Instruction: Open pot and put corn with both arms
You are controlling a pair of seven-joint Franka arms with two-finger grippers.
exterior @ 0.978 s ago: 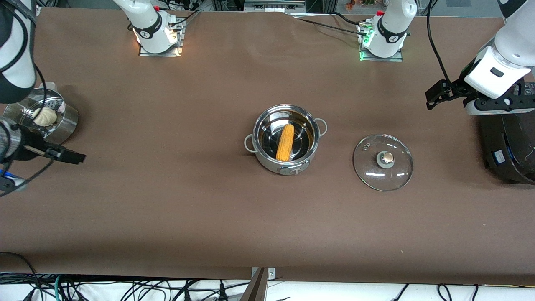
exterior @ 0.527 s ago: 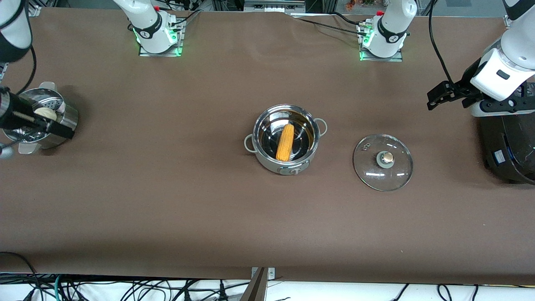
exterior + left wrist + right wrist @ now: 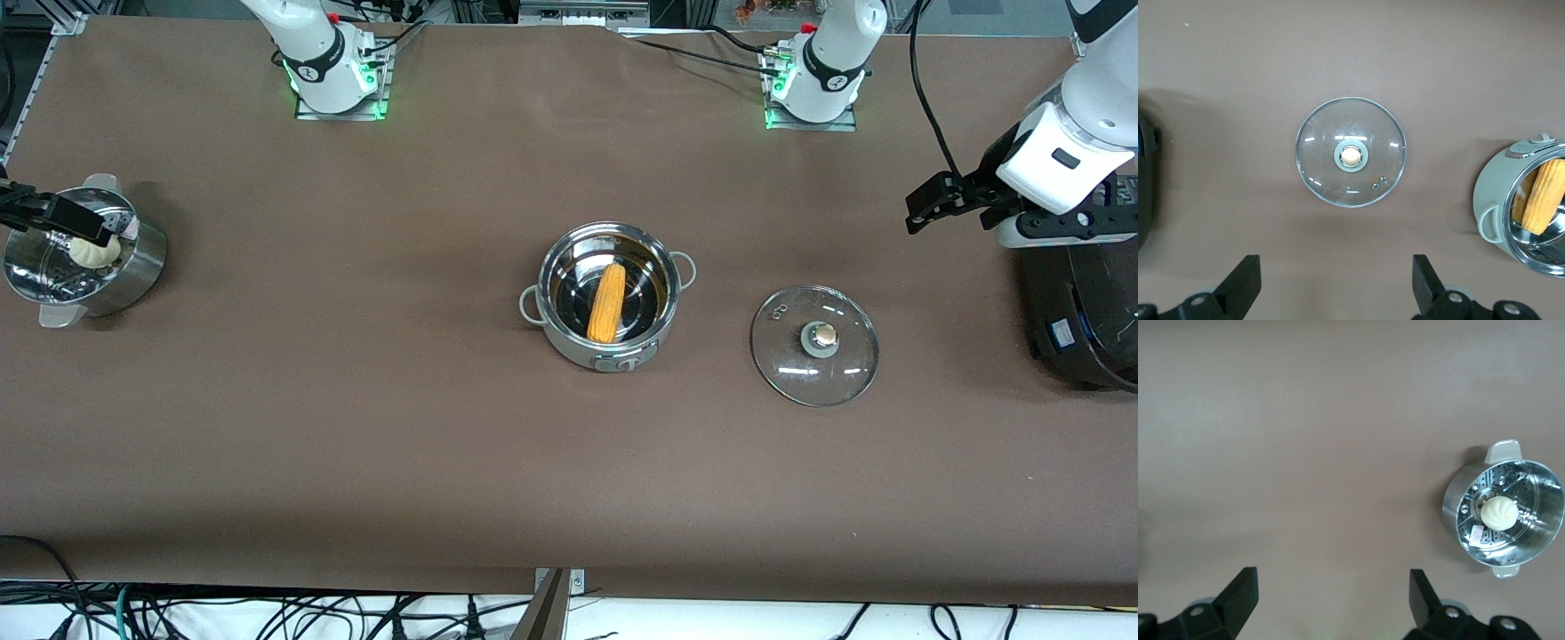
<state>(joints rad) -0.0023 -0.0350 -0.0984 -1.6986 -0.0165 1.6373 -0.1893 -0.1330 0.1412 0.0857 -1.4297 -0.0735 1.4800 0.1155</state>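
Observation:
The steel pot [image 3: 578, 348] stands open at the table's middle with the yellow-orange corn [image 3: 608, 303] lying inside. Its glass lid [image 3: 814, 345] lies flat on the table beside it, toward the left arm's end. My left gripper [image 3: 925, 206] hangs open and empty in the air over the table by the black cooker. In the left wrist view, the gripper [image 3: 1335, 263] looks down on the lid [image 3: 1351, 155], the pot [image 3: 1495, 193] and the corn [image 3: 1541, 197]. My right gripper [image 3: 84, 222] is open and empty over the steamer pot; it also shows in the right wrist view [image 3: 1331, 577].
A steel steamer pot [image 3: 142, 267] with a white bun [image 3: 93, 253] stands at the right arm's end; it shows in the right wrist view [image 3: 1458, 500] too. A large black cooker [image 3: 1080, 311] stands at the left arm's end. Cables hang along the table's near edge.
My right gripper has drawn back toward the right arm's end and now hangs over the steamer pot. The left gripper has barely shifted. Pot, corn and lid have not moved.

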